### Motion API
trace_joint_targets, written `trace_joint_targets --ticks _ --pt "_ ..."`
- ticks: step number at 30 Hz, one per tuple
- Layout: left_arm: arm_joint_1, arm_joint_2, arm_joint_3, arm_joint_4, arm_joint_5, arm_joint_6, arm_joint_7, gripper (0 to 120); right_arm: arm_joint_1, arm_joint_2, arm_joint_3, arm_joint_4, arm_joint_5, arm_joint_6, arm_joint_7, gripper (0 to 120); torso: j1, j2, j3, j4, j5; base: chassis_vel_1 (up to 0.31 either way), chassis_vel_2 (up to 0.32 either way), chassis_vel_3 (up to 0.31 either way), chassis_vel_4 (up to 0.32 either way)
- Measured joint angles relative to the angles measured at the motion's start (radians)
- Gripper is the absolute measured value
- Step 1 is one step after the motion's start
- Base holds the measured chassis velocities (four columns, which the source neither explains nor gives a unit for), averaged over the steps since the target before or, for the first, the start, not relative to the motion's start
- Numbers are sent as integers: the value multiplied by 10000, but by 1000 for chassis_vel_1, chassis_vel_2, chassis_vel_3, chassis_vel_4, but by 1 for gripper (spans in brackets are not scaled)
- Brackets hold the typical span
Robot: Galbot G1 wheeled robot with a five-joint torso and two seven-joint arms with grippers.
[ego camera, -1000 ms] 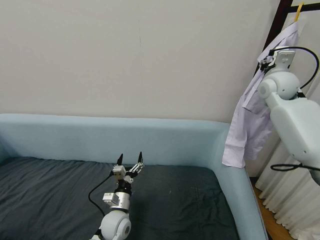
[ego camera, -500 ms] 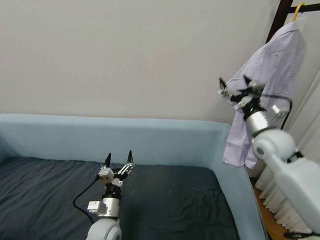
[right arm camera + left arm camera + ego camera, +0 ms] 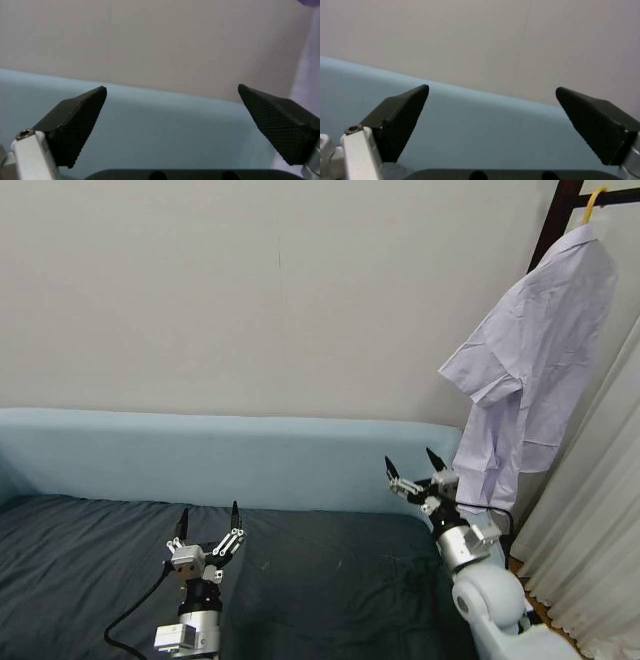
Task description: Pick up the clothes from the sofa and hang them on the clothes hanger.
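As far as the sofa (image 3: 300, 458) goes, I see no garment on the part of its dark seat cushion (image 3: 330, 580) that is in view, so pickup looks done. The lavender shirt (image 3: 540, 370) hangs draped on the yellow hanger (image 3: 596, 198) at the dark rack post (image 3: 556, 215), up beyond the sofa's right end, with the white curtain (image 3: 600, 560) beside it. My read: task is essentially complete. What's left, at most, is checking that the shirt sits securely; one sleeve is bunched.

Right gripper (image 3: 418, 472) is low by the sofa's right corner, near the shirt's lower hem and well below the hanger. Its jaws are spread and hold nothing. Left gripper (image 3: 208, 530) is over the seat cushion, well apart from the shirt, also spread and empty. Both wrist views confirm this: the fingers (image 3: 400, 116) are wide apart, with the sofa back and wall between them.
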Motion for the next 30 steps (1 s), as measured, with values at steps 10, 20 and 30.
trace_joint_targets --ticks 10,20,30 --pt "1223 -808 33 -242 476 92 138 100 -2681 1952 1906 794 -1336 583 295 100 0 0 0 -1 2 0 0 0 0" --pt "1589 -887 11 -611 572 224 435 100 -3033 1956 2275 901 -1101 765 444 100 1 -2 1 0 3 0 0 0 0" --pt "1563 -872 15 -612 559 227 437 100 -2978 1926 2236 873 -1067 763 452 100 2 -1 2 -1 3 0 0 0 0"
